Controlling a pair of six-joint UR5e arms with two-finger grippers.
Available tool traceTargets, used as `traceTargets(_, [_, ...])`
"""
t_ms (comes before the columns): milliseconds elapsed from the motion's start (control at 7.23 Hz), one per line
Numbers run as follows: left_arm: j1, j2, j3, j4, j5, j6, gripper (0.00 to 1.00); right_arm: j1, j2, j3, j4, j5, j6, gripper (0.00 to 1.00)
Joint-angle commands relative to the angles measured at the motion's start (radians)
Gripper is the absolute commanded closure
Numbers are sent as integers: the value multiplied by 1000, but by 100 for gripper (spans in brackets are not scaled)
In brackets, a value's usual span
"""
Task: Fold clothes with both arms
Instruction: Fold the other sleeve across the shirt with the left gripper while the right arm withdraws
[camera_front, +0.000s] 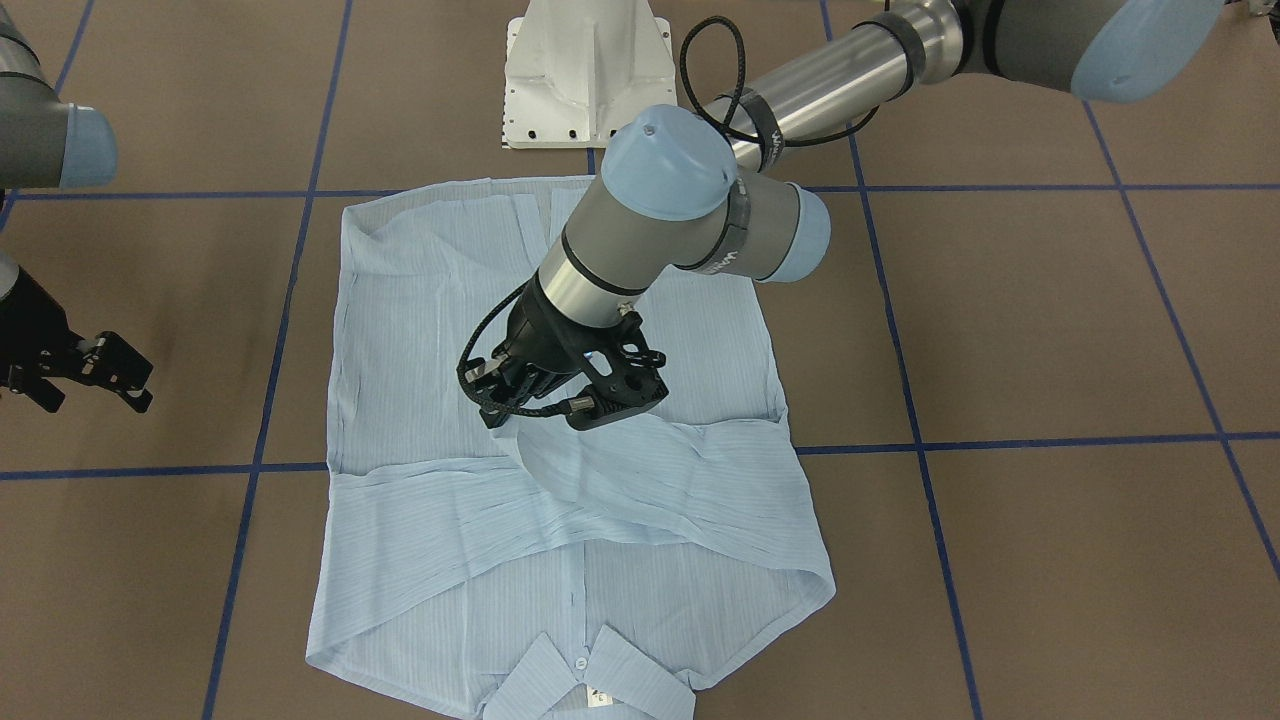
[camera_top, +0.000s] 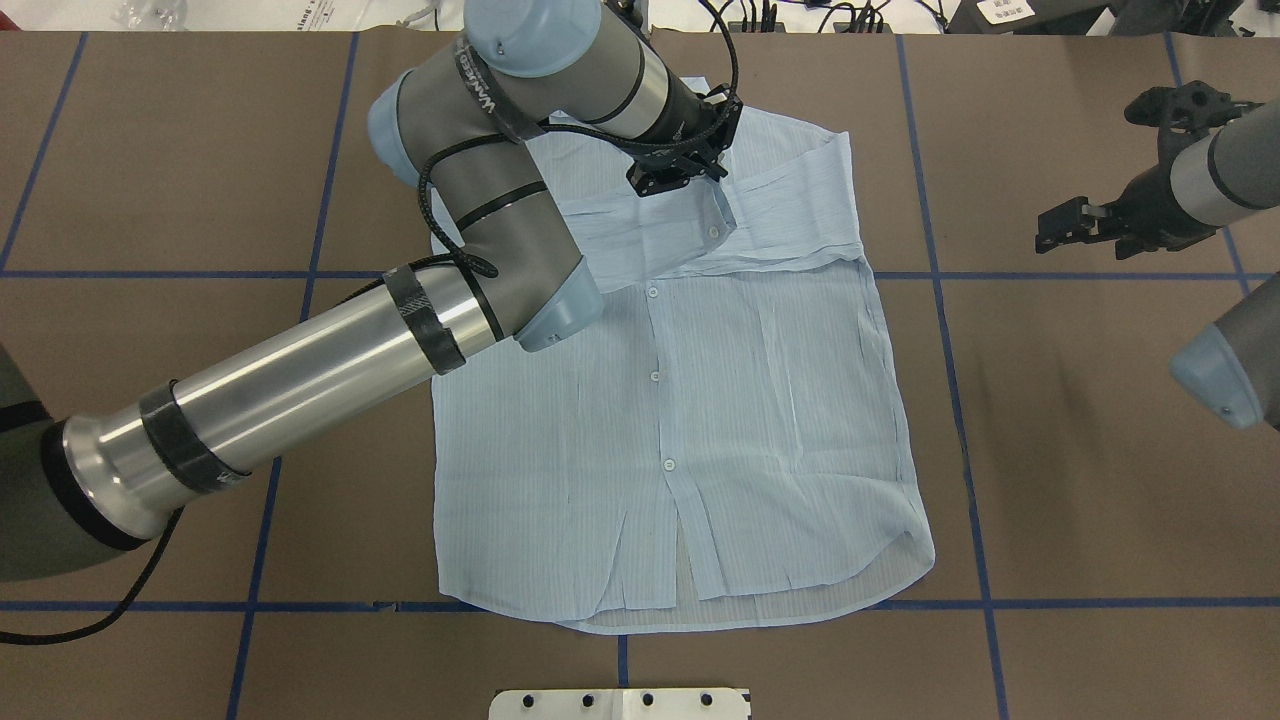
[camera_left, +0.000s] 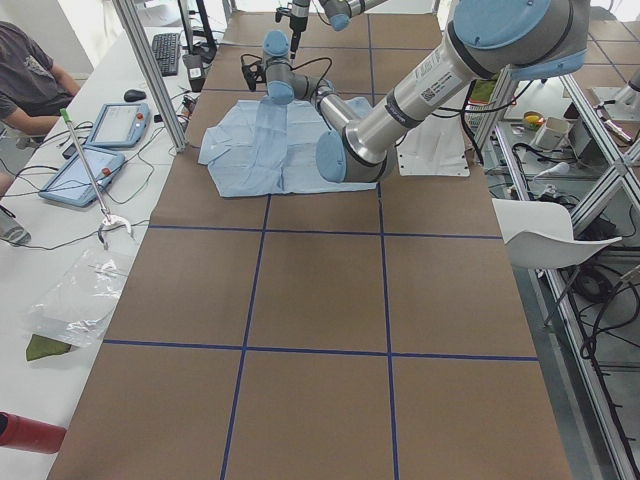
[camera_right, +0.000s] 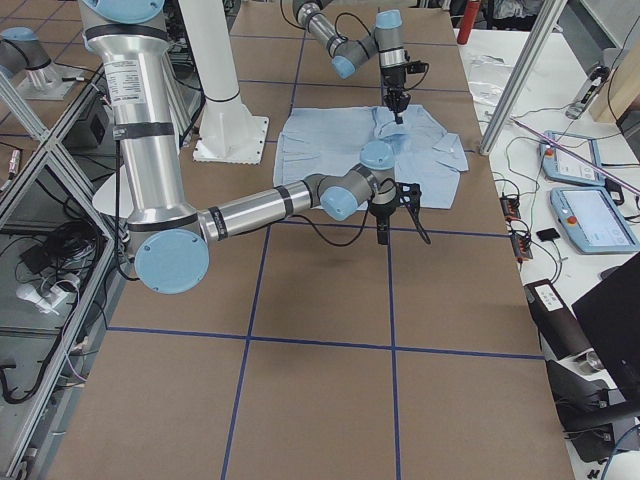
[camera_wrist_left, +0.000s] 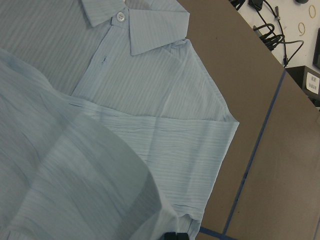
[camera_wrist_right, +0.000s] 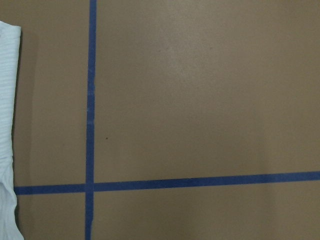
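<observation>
Pinching a raised sleeve fold, the left gripper (camera_top: 682, 172) is closed at the 12 o'clock end of the flat shirt (camera_top: 760, 400), seen from overhead. The right gripper (camera_front: 95, 380) is held spread and empty, off at 3 o'clock. With only one corner held, the thin cloth could be dragged askew or let slip.

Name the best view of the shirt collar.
Exterior front-facing: the collar shows both wings, its button and the neck tag, slightly clipped. The left wrist view shows one wing close up, the other cropped. Overhead, the left arm hides most of it. The side views show it too small, the right wrist view not at all.
</observation>
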Motion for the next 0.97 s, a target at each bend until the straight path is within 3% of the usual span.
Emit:
traceTargets(0, [24, -53, 94, -56, 59, -3, 72, 3, -9, -1, -1, -1, -9, 0])
traceTargets(138, [27, -53, 99, -61, 64, -3, 34, 1, -9, -2, -1, -3, -9, 0])
traceTargets(276, [27, -64, 100, -61, 64, -8, 27, 1, -12, -2, -1, -1, -9, 0])
traceTargets(553, [25, -62, 68, -55, 53, -43, 25, -2, -10, 13, 1, 0, 14, 0])
traceTargets(691, [25, -11, -20, -46, 20, -45, 25, -43, -10, 48, 2, 0, 96, 0])
traceTargets(829, [24, 78, -142, -18, -19, -43, 25, -171, -10, 106, 18, -44, 293, 0])
